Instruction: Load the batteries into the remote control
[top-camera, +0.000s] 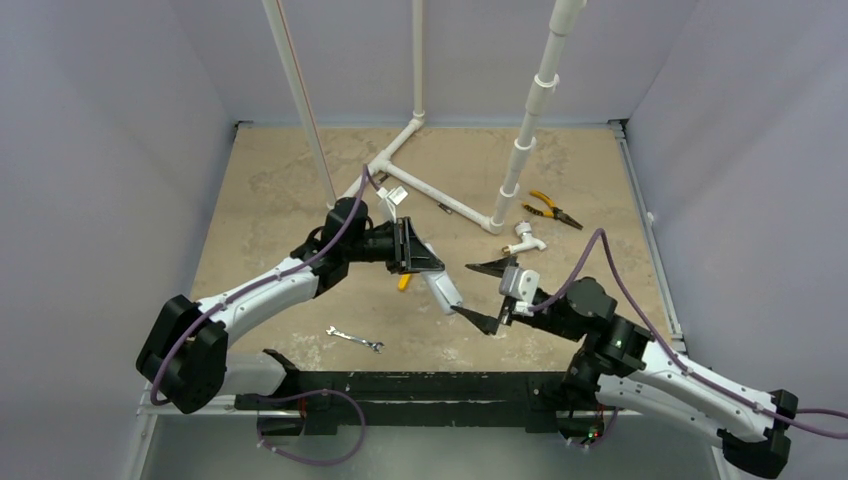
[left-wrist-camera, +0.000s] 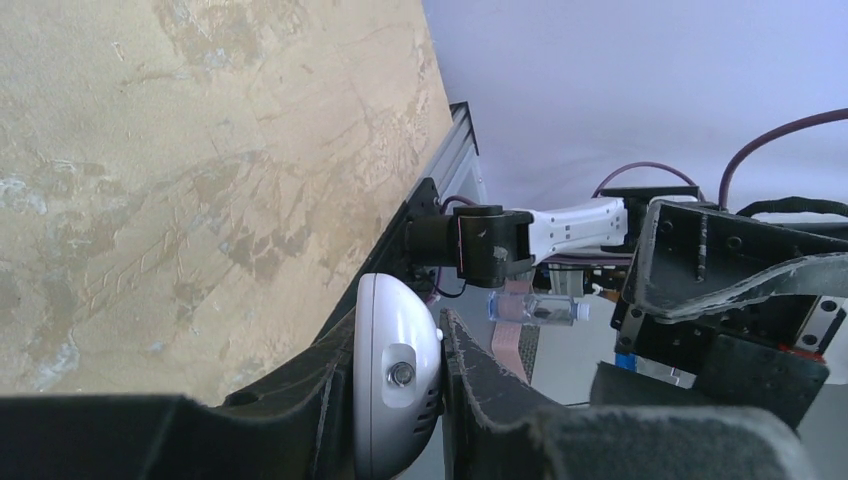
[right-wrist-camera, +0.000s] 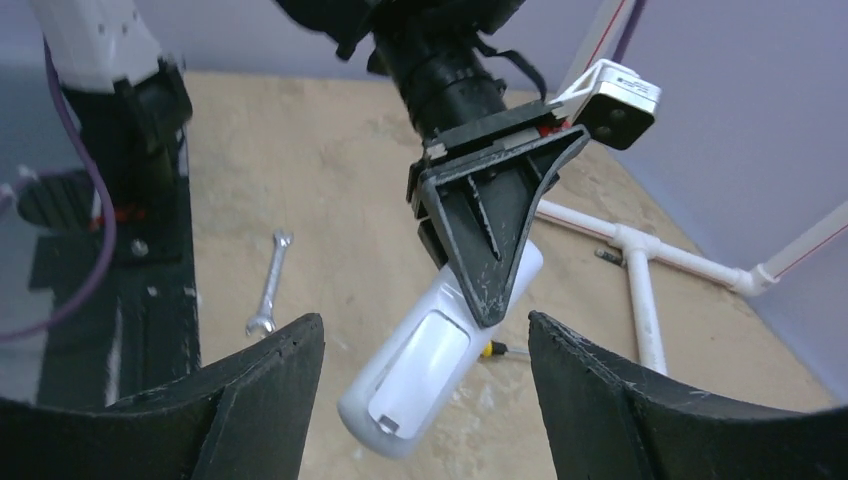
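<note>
My left gripper (top-camera: 420, 255) is shut on the white remote control (top-camera: 443, 290) and holds it in the air above the table, its free end slanting down toward the right arm. In the left wrist view the remote control (left-wrist-camera: 392, 400) is pinched edge-on between the left gripper's (left-wrist-camera: 400, 330) jaws. My right gripper (top-camera: 465, 290) stands open, its fingers on either side of the remote's free end without touching it. In the right wrist view the remote control (right-wrist-camera: 430, 370) shows its back panel between the right gripper's (right-wrist-camera: 425, 320) spread fingers. The batteries are out of view.
A small spanner (top-camera: 355, 340) lies near the front edge. A yellow-handled screwdriver (top-camera: 404, 283) lies under the remote. Yellow-handled pliers (top-camera: 553, 210) and a white pipe fitting (top-camera: 525, 240) lie at the right. A white pipe frame (top-camera: 440, 195) stands at the back.
</note>
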